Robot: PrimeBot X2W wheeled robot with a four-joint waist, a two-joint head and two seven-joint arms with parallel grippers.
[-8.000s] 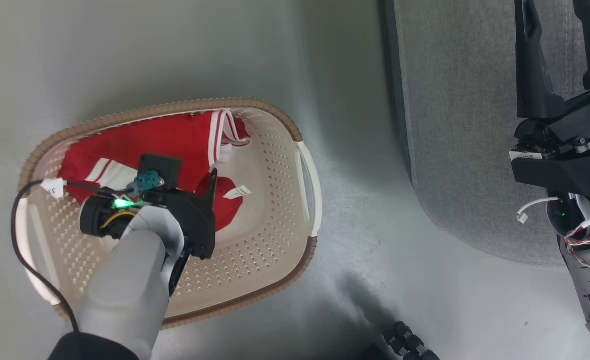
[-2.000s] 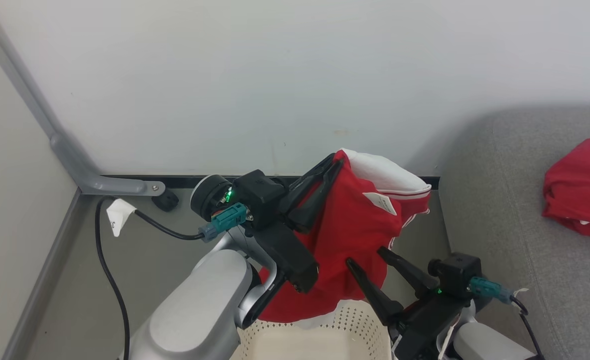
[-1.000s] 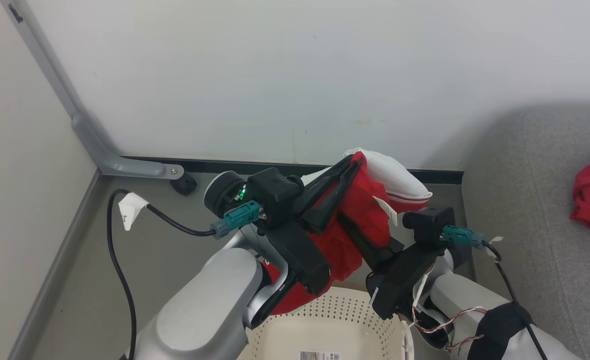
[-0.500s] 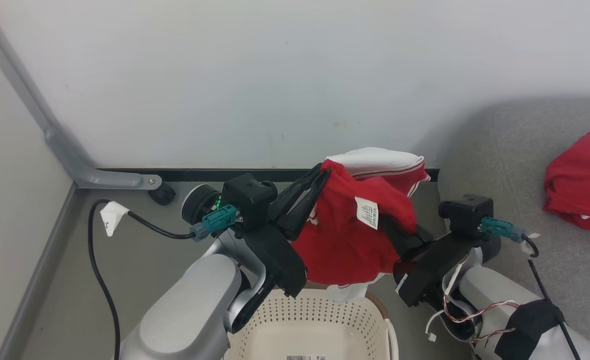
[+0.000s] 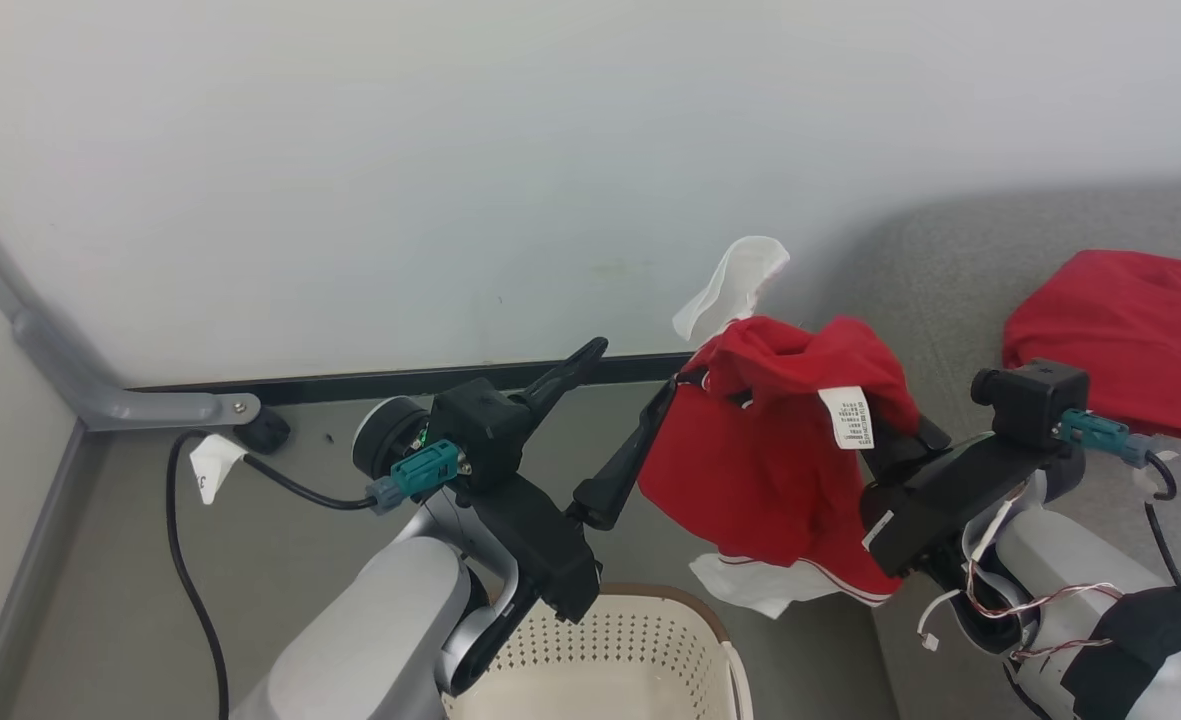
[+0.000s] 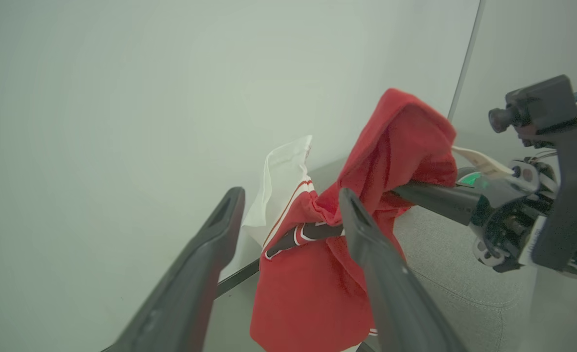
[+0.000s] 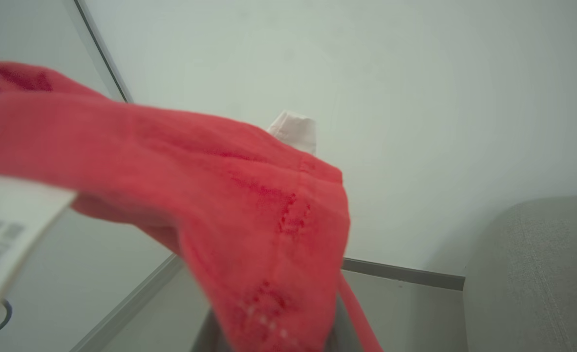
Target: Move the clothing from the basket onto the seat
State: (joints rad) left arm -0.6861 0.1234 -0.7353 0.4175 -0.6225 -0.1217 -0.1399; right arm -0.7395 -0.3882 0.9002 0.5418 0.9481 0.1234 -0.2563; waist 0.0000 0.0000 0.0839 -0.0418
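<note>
The left end effector (image 5: 633,365) has just let go and stands wide open beside the striped garment (image 5: 760,460), which now hangs from the right end effector (image 5: 915,440). Those fingers are buried in cloth, so I can't tell pinched from draped. It's above the floor between basket (image 5: 640,650) and sofa (image 5: 940,280), where the plain red garment (image 5: 1115,335) already lies. The white label (image 5: 852,418) is too small to read.

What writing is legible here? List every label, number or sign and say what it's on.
White care label on the red garment: printed lines, too small to read.
Paper tag on the black cable: one mark, perhaps "3", unclear.
No other readable text.
</note>
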